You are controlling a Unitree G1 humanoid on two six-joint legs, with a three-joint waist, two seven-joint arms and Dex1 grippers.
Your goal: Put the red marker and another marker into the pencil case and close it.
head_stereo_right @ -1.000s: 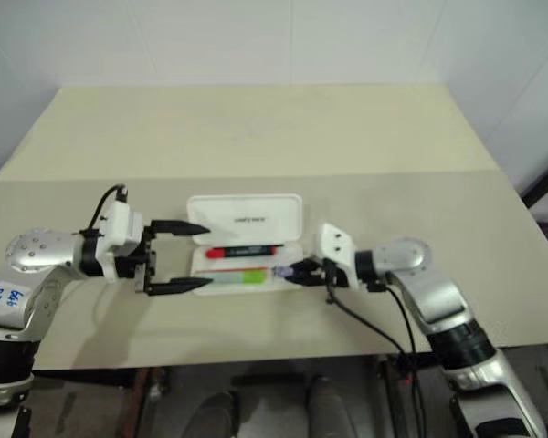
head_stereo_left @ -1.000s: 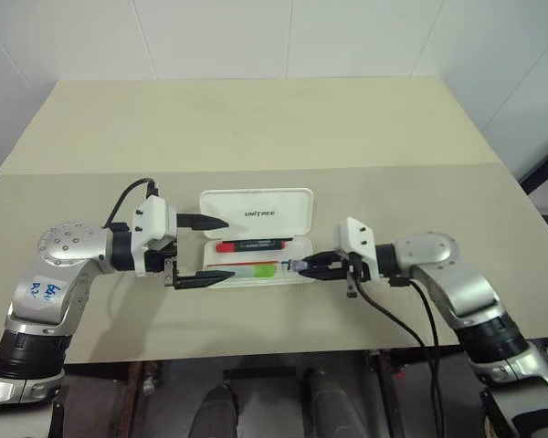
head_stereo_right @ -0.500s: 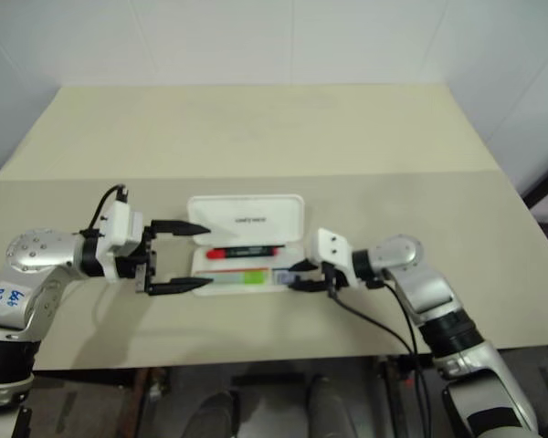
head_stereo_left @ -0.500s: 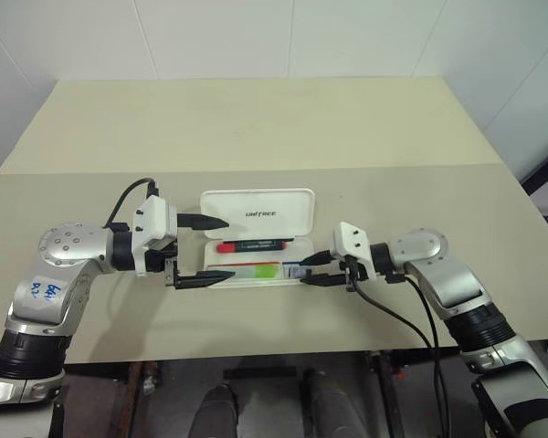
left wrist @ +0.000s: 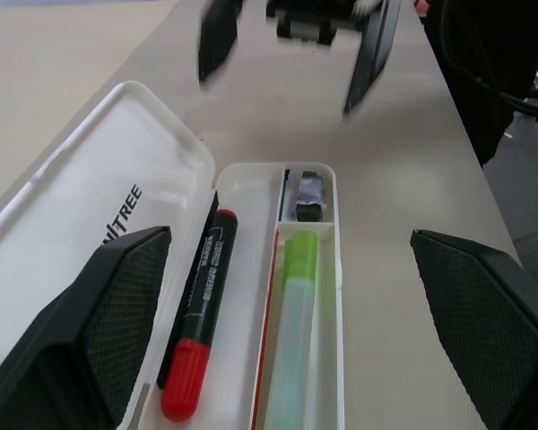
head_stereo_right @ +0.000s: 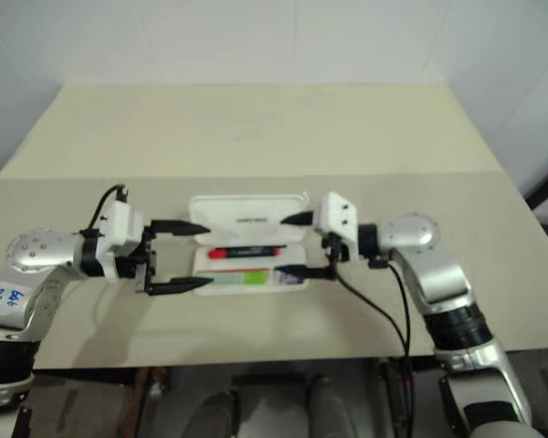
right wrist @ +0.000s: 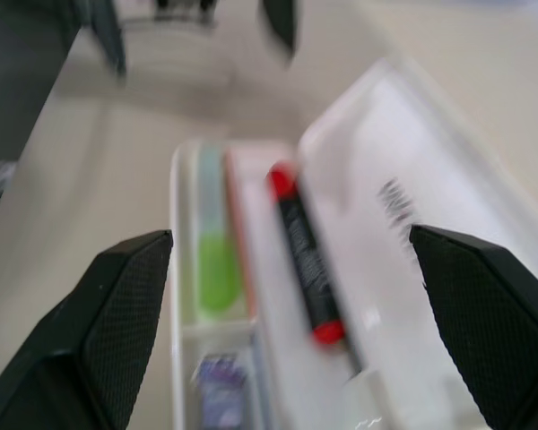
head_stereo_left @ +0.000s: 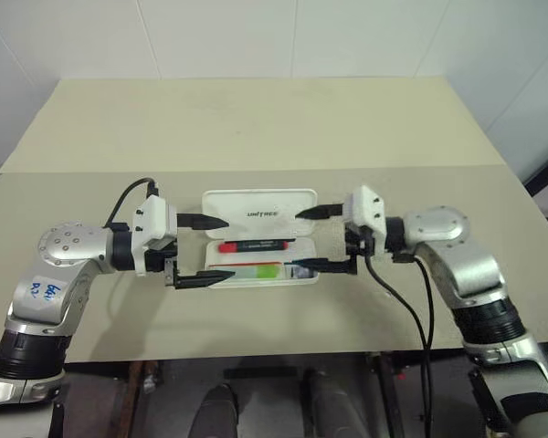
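Observation:
The white pencil case (head_stereo_left: 226,204) lies open at the table's middle, its lettered lid flat behind the tray. The red marker (head_stereo_left: 253,245) rests in the tray's back row, and the light-green marker (head_stereo_left: 256,270) lies in the front row beside it. The left wrist view shows the red marker (left wrist: 200,327) and the green marker (left wrist: 294,331) side by side. My left gripper (head_stereo_left: 223,248) stands open at the case's left end, its fingers straddling the tray. At the right end my right gripper (head_stereo_left: 298,241) is open wide, holding nothing, one finger over the lid and one at the tray's front.
A small dark purple object (left wrist: 307,193) sits in the tray's short end compartment on the right. A seam (head_stereo_left: 438,165) crosses the tabletop behind the case. White walls stand beyond the far edge. A black cable (head_stereo_left: 397,301) hangs from my right wrist.
My right gripper, shut on the small purple object at the case's right end, has opened wide, left that object in the end compartment, and risen. The left arm has kept still.

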